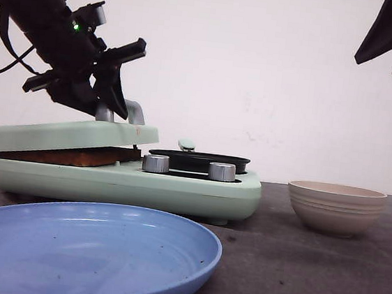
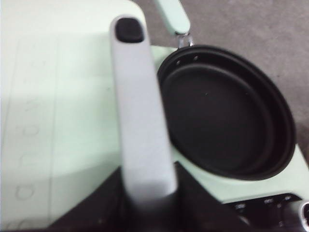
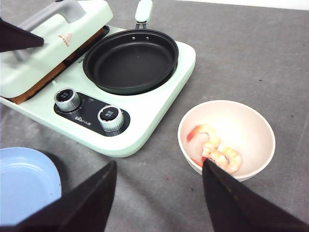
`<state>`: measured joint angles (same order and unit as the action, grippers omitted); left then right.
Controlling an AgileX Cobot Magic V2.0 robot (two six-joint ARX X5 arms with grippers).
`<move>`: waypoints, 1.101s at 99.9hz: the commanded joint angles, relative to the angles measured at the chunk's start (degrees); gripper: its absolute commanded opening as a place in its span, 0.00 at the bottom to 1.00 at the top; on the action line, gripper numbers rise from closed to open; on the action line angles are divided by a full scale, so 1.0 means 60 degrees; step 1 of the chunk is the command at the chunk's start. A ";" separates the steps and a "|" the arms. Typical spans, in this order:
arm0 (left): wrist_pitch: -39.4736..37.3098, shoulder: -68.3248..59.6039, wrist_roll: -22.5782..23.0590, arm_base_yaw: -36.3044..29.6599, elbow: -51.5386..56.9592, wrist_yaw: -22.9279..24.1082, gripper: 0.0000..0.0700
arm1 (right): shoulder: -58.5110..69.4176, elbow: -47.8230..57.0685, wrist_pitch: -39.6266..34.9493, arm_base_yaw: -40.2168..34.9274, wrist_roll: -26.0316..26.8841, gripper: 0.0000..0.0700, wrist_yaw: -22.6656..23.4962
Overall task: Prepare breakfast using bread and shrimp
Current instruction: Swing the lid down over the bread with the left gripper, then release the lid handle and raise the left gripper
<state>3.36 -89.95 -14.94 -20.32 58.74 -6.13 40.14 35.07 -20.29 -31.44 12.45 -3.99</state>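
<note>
While the left gripper (image 1: 111, 85) is pinching the press lid's handle (image 2: 140, 116) over the bread (image 1: 69, 155), the right gripper (image 3: 159, 193) is hovering with jaws spread above the shrimp (image 3: 215, 152) in the bowl (image 3: 256, 130) at the right, probably next for the black pan (image 3: 130, 58).

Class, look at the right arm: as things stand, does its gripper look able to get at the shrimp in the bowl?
Probably yes. The right gripper hangs open above the table, and the shrimp lie uncovered in the open beige bowl just below it, with nothing between them.
</note>
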 commanded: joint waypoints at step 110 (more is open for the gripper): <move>0.0736 0.4120 0.0178 0.0215 0.0725 -0.0211 0.79 | 0.0033 0.0044 0.0095 -0.0040 0.0044 0.50 0.0488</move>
<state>7.57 -66.63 -15.51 -18.87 62.26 -7.40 40.14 35.07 -20.32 -31.44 12.43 -1.10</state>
